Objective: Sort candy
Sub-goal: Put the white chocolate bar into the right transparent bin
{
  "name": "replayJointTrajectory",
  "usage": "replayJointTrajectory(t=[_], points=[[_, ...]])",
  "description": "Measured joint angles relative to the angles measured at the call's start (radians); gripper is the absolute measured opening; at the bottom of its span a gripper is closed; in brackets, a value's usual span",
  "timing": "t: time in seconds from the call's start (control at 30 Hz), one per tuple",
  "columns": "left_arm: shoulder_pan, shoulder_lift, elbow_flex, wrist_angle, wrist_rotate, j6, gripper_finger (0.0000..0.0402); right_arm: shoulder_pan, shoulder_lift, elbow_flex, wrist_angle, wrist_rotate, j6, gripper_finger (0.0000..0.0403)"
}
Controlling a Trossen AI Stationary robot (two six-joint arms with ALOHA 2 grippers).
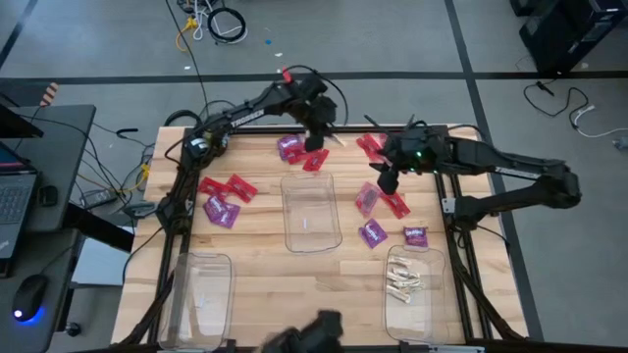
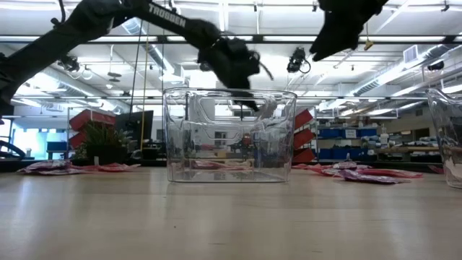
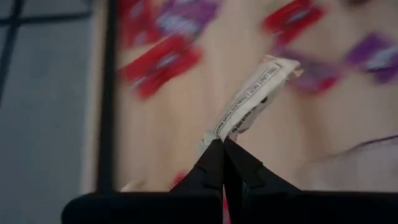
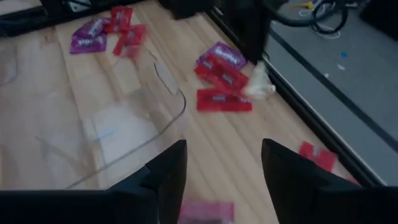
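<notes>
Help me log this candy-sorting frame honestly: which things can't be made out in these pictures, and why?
- Left gripper, shut on a whitish candy: some of the wrapper print is too small to read.
- Candies behind it in the left wrist view: motion-blurred.
- Red packet under the right gripper: cut off by the edge, blurred.
- Centre bin: the low view distorts the candies behind its walls.

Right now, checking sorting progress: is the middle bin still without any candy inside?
Yes, in the high view the middle bin shows only clear plastic, with no candy in it.
</notes>
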Motion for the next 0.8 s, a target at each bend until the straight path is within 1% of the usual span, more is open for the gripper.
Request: replayJointTrajectory(t=[0.07, 0.1, 0.17, 0.23, 0.33, 0.4, 0.47, 0.6, 0.7, 0.8], points=[[-0.036, 0.000, 0.022, 0.006, 0.056, 0.002, 0.0000, 0.049, -0.015, -0.006, -0.025, 0.060, 0.012, 0.0179], [-0.050, 0.000, 0.034, 0.004, 0.102, 0.000, 0.0000, 0.076, -0.018, -0.015, -0.027, 0.093, 0.009, 0.0177], [-0.069, 0.000, 0.055, -0.003, 0.188, -0.009, 0.0000, 0.128, -0.015, -0.036, -0.028, 0.146, -0.028, 0.0175], [-0.082, 0.000, 0.072, 0.005, 0.244, -0.027, 0.0000, 0.178, -0.008, -0.053, -0.020, 0.201, -0.073, 0.0175], [-0.099, 0.000, 0.083, 0.006, 0.255, -0.054, 0.0000, 0.241, 0.008, -0.058, -0.005, 0.302, -0.137, 0.0176], [-0.106, 0.000, 0.083, 0.013, 0.255, -0.081, 0.0000, 0.277, 0.020, -0.058, 0.034, 0.372, -0.195, 0.0174], [-0.113, 0.000, 0.084, 0.014, 0.257, -0.088, 0.0000, 0.304, 0.031, -0.058, 0.067, 0.418, -0.260, 0.0170], [-0.120, 0.000, 0.084, 0.020, 0.258, -0.112, 0.0000, 0.319, 0.055, -0.058, 0.117, 0.426, -0.358, 0.0158], [-0.122, 0.000, 0.084, 0.021, 0.261, -0.125, 0.0000, 0.312, 0.069, -0.058, 0.132, 0.433, -0.386, 0.0143], [-0.121, 0.000, 0.084, 0.025, 0.268, -0.138, 0.0000, 0.303, 0.081, -0.058, 0.135, 0.437, -0.395, 0.0120]])
